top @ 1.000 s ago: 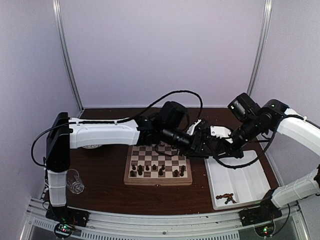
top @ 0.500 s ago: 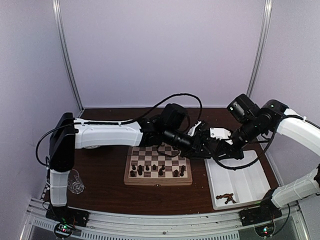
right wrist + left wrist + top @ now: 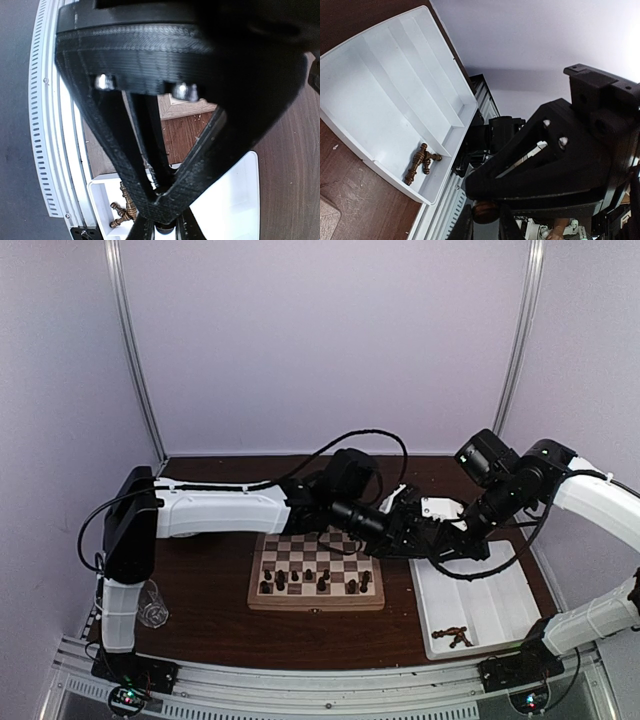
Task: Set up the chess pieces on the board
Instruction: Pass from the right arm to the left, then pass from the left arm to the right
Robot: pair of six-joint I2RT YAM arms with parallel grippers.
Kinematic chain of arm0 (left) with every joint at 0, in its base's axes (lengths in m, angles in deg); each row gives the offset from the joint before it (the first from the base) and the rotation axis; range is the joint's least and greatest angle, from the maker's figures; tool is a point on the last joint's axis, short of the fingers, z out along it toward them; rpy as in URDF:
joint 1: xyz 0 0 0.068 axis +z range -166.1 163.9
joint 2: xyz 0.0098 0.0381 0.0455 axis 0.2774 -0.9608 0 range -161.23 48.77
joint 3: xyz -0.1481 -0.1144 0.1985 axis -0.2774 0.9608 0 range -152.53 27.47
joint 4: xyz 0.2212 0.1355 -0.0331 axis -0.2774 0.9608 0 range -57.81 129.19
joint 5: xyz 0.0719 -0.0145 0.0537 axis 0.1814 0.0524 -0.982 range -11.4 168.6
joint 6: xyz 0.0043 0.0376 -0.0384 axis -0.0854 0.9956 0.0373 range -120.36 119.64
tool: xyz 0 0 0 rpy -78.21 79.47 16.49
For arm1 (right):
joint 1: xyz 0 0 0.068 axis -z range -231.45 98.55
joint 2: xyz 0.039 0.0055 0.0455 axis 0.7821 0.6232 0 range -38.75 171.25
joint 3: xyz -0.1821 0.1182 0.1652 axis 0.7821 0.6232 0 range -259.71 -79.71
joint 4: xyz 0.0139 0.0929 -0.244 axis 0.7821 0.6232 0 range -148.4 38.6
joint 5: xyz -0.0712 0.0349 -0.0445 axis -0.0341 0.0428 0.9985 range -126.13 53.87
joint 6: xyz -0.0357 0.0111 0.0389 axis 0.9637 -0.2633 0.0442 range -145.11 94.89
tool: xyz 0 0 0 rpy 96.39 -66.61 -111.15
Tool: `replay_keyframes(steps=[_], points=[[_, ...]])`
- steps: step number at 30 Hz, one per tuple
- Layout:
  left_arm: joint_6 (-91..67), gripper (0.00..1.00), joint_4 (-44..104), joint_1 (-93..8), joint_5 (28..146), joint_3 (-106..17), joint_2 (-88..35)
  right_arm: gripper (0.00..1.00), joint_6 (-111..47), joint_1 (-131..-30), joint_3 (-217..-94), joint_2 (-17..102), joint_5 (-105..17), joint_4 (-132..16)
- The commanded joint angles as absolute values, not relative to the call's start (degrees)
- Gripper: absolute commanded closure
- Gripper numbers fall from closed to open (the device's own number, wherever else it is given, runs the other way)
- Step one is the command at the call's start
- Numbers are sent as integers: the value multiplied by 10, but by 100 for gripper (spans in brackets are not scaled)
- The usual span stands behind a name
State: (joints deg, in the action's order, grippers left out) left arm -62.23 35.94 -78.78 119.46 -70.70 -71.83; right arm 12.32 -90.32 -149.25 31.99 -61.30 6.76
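The board [image 3: 315, 606] lies mid-table with several dark brown chess pieces [image 3: 310, 580] along its near rows. My left gripper [image 3: 418, 532] and right gripper [image 3: 447, 537] meet tip to tip in the air between the board and the white tray [image 3: 490, 590]. In the left wrist view a round dark brown chess piece [image 3: 485, 212] fills the gap between my left fingers. In the right wrist view a dark piece [image 3: 165, 230] sits between my right fingers, largely hidden by the left gripper's body. Three dark pieces [image 3: 458, 636] lie in the tray's near corner, also seen in the left wrist view [image 3: 420, 162].
A clear glass [image 3: 150, 602] stands at the near left by the left arm's base. The white tray [image 3: 380, 90] has long dividers. A metal rail [image 3: 300, 680] runs along the table's near edge. A black cable loops above the left arm.
My left arm has stretched a little further right toward the right gripper. The right arm has hardly moved.
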Motion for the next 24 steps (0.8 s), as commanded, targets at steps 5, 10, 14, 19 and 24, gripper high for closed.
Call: replay_keyframes(steps=[5, 10, 14, 19, 24], points=[[-625, 94, 263, -774, 1195, -684, -714, 85, 95, -904, -1516, 295, -624, 32], [-599, 95, 255, -764, 1196, -658, -684, 63, 73, -822, -1547, 264, -693, 48], [-590, 95, 223, -760, 1193, -635, -662, 55, 38, -717, -1550, 253, -832, 44], [-600, 95, 153, -757, 1190, -610, -645, 55, -42, -616, -1510, 284, -1039, 6], [-620, 94, 58, -757, 1178, -578, -626, 55, -138, -580, -1465, 321, -1137, -72]])
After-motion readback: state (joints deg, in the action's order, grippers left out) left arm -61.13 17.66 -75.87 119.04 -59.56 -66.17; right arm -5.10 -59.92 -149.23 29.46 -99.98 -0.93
